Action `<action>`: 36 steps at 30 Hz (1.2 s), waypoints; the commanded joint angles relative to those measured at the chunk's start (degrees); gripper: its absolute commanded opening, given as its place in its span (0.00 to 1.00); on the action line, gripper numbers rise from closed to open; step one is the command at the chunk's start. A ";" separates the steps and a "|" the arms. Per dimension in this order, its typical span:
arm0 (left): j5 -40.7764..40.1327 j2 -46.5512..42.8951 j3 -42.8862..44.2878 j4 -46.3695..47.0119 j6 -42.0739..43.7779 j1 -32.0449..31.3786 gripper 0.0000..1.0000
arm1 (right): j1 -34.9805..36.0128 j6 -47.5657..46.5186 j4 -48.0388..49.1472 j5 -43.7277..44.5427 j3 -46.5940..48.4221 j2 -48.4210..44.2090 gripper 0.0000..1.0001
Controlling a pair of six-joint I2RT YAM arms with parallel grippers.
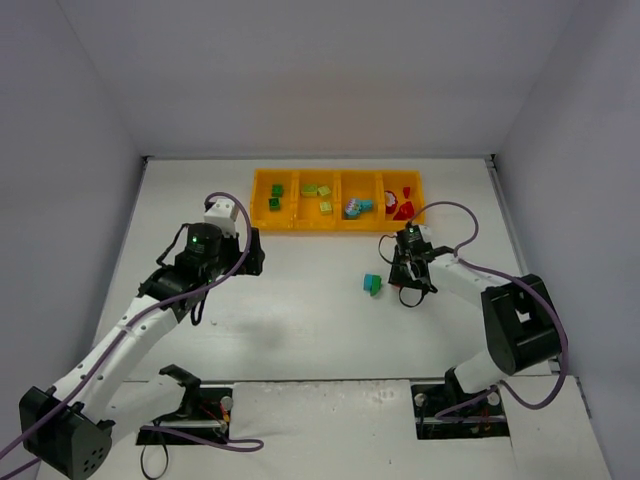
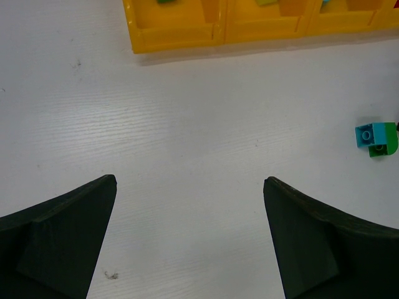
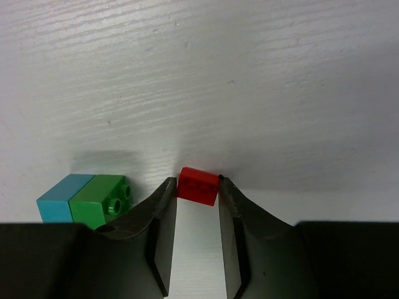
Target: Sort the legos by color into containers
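In the right wrist view a small red lego (image 3: 199,187) sits on the white table, and my right gripper (image 3: 196,180) is shut on it, one fingertip pressed to each side. Just left of it a teal brick (image 3: 59,199) and a green brick (image 3: 96,198) lie joined side by side; the top view shows this pair (image 1: 372,284) beside the right gripper (image 1: 407,288). The yellow containers (image 1: 300,226) hold dark green (image 1: 276,196), lime (image 1: 318,192), teal (image 1: 357,208) and red (image 1: 402,206) legos. My left gripper (image 2: 190,184) stands wide open over bare table.
The tray's front wall (image 2: 181,37) runs along the top of the left wrist view, and the teal-and-green pair (image 2: 376,137) shows at its right edge. Grey walls enclose the table on three sides.
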 commanded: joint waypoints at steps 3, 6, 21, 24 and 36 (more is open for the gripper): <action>0.22 0.44 1.14 3.45 0.10 0.54 0.97 | 0.25 0.71 0.91 2.16 1.33 0.30 0.03; 0.14 0.52 1.14 3.36 0.19 0.54 0.97 | 0.16 -0.43 1.52 2.25 3.17 -0.58 0.00; -0.12 0.00 1.06 3.19 0.98 0.54 0.96 | -9.15 -10.88 4.16 4.53 37.59 15.12 0.13; -1.00 -0.09 1.06 3.01 1.07 0.54 0.96 | -10.03 -11.41 4.16 2.70 45.06 19.35 0.30; -2.50 0.08 1.58 2.66 0.63 0.62 0.97 | -9.77 -18.01 7.94 -5.65 37.56 10.16 0.51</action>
